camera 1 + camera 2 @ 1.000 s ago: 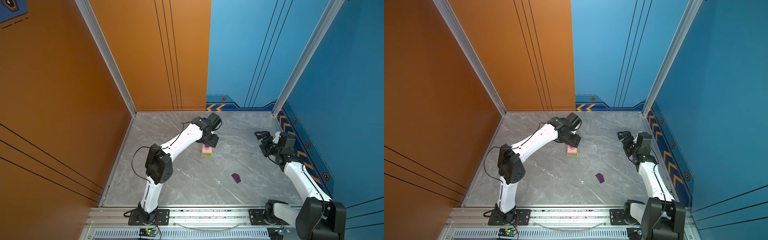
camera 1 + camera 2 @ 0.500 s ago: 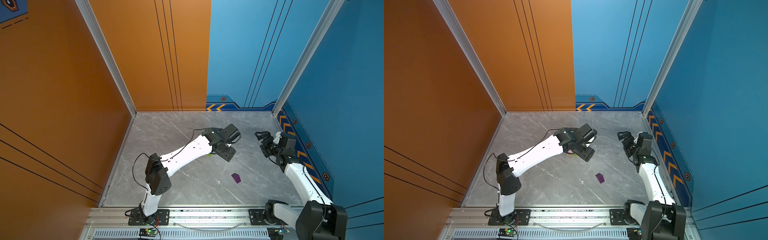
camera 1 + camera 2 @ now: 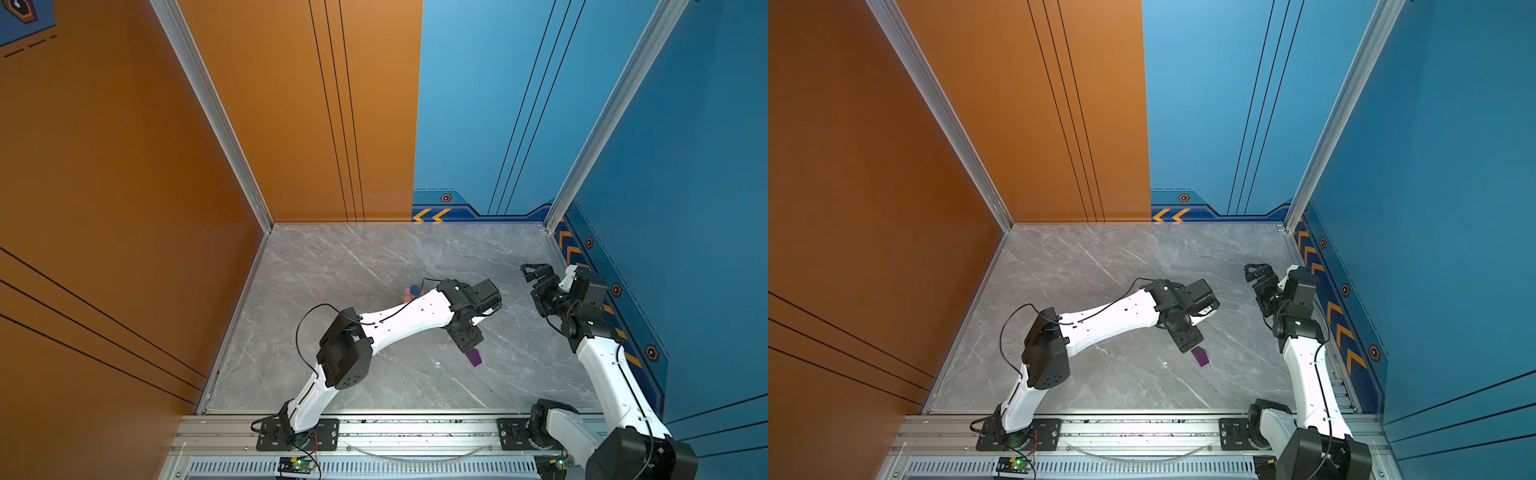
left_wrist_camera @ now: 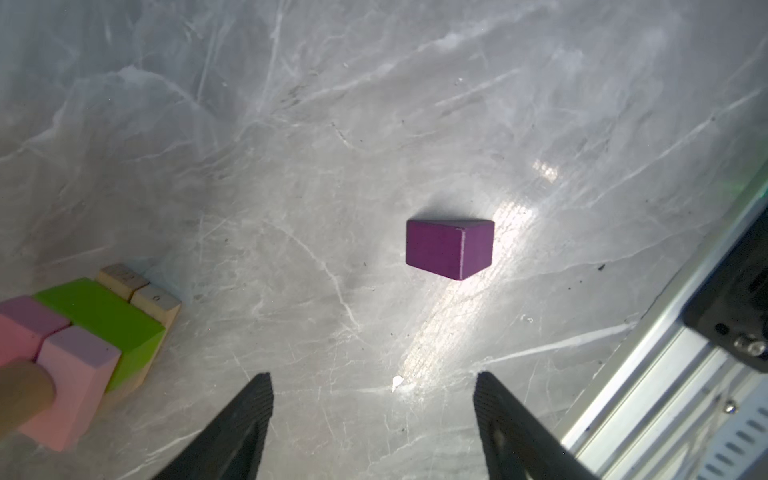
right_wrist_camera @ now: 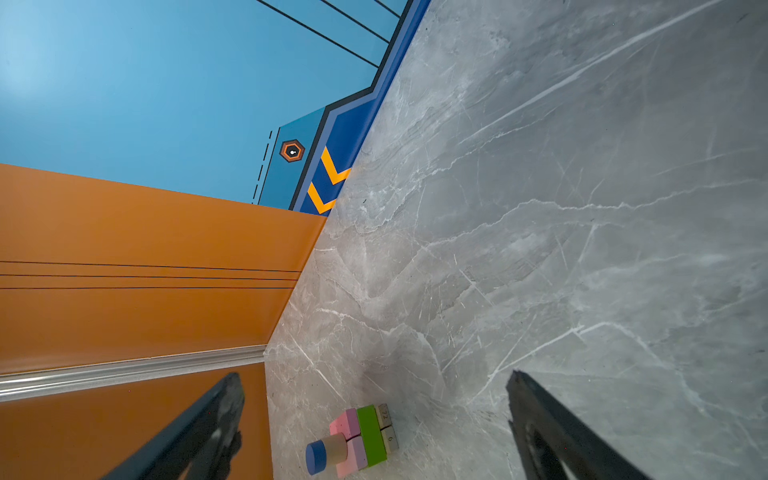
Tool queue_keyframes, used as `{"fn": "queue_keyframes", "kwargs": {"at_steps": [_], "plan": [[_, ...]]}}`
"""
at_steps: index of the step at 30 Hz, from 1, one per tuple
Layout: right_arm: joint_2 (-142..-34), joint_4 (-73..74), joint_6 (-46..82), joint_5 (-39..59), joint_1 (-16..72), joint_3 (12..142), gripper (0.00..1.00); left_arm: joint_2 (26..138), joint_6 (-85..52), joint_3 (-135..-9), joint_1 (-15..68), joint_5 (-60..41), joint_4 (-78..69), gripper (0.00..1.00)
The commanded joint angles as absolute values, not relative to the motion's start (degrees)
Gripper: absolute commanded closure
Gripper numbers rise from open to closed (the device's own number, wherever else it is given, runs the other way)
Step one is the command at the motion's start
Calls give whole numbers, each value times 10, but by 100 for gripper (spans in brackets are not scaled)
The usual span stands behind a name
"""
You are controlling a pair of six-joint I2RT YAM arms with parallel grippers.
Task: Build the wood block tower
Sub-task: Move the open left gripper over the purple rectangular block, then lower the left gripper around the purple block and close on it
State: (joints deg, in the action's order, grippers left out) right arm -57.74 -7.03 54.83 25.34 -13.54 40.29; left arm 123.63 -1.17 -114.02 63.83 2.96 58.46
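Observation:
The wood block tower (image 5: 369, 435) stands on the grey marble floor: tan bars at the bottom, a lime-green bar, two pink slabs, then a tan cylinder and a blue cylinder (image 5: 316, 457). In a top view my left arm hides most of the tower (image 3: 410, 292). In the left wrist view the tower (image 4: 99, 320) sits off to one side. The purple peaked block (image 3: 473, 357) (image 3: 1200, 356) (image 4: 451, 248) lies alone on its side. My left gripper (image 3: 469, 344) (image 3: 1188, 343) (image 4: 372, 380) hangs open and empty just short of it. My right gripper (image 3: 535, 270) (image 3: 1256, 270) (image 5: 374, 378) is open and empty near the right wall.
An aluminium rail (image 3: 395, 428) with both arm bases runs along the front edge. An orange wall (image 3: 124, 208) closes the left side and a blue wall (image 3: 685, 208) the right. A small white speck (image 4: 397, 382) lies on the floor between my left fingers.
My left arm has swung away from the tower, rightwards and nearer, and now hangs by the purple block. The right arm has shifted slightly to the right and up.

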Motion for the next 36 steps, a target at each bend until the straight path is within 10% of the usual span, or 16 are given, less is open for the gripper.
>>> {"fn": "queue_keyframes", "kwargs": {"at_steps": [1, 36], "plan": [[-570, -81, 535, 263, -143, 396, 0, 1259, 53, -1158, 660, 35, 591, 21], [-574, -60, 541, 297, -183, 377, 0, 1381, 106, -1222, 682, 97, 582, 22]]}}
